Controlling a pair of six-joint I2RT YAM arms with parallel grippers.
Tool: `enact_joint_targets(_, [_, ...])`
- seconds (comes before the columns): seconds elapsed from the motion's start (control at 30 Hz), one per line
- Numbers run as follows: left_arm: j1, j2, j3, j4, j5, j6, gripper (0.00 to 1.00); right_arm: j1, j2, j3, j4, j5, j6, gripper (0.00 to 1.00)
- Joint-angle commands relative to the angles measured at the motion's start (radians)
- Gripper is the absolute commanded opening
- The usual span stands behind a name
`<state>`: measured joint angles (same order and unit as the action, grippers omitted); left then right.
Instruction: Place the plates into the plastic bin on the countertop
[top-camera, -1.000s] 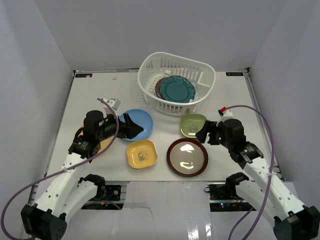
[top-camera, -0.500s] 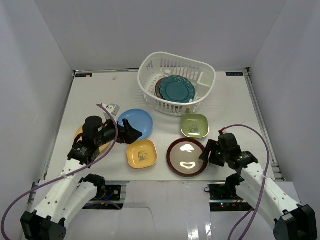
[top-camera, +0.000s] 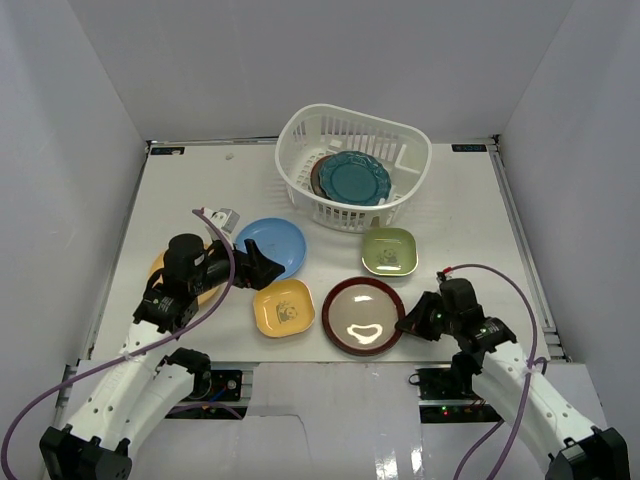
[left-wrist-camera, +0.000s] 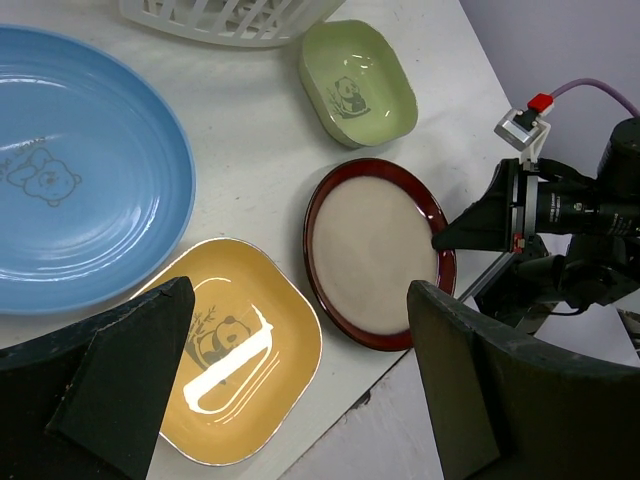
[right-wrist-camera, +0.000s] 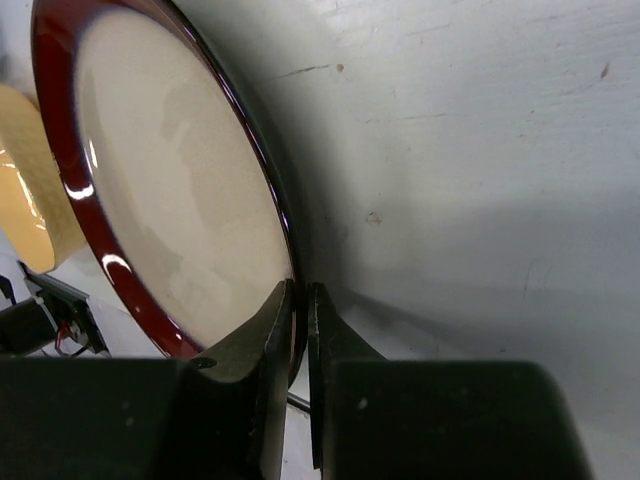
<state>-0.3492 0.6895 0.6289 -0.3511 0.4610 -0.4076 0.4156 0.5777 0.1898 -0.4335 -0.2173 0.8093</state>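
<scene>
Maroon-rimmed plate glossy glazed; white bin slotted plastic; countertop matt, scuffed

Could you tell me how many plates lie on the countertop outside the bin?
5: light blue plate left of centre, yellow plate before it, maroon-rimmed plate at the near edge, green plate by the bin, orange plate mostly under the left arm. Others may be hidden.

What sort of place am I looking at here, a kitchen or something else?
Probably a robot test booth, not a kitchen: bare white walls box in a white table, with a cabled left arm and right arm bolted at its near edge.
</scene>
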Motion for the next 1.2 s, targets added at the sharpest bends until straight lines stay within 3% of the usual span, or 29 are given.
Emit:
enact_joint_targets(0.0, [-0.005, -0.012, 0.012, 0.006, -0.01, 0.01, 0.98, 0.008, -0.085, 0.009, -0.164, -0.011, -0.029, 0.08])
enact_joint_targets(0.2, [-0.007, -0.004, 0.025, 0.001, -0.074, 0.003, 0.98, 0.006, -0.148, 0.334, -0.173, -0.106, -0.029, 0.08])
enact_joint_targets(0.33, [-0.007, 0.002, 0.026, -0.003, -0.102, -0.002, 0.98, 0.008, -0.005, 0.555, -0.003, -0.175, -0.016, 0.08])
enact_joint_targets(0.4, [-0.005, 0.005, 0.026, -0.014, -0.131, -0.002, 0.98, 0.008, 0.062, 0.658, 0.16, -0.198, -0.022, 0.08])
enact_joint_targets(0.7, [-0.005, 0.016, 0.037, -0.072, -0.301, -0.03, 0.98, -0.015, 0.688, 1.16, 0.309, 0.079, -0.269, 0.08])
enact_joint_targets(0.87, [-0.004, 0.038, 0.049, -0.107, -0.433, -0.08, 0.98, -0.081, 1.004, 1.397, 0.349, 0.064, -0.277, 0.08])
enact_joint_targets(1.17, [-0.004, 0.067, 0.051, -0.146, -0.574, -0.145, 0.98, -0.162, 1.33, 1.567, 0.346, -0.037, -0.246, 0.08])
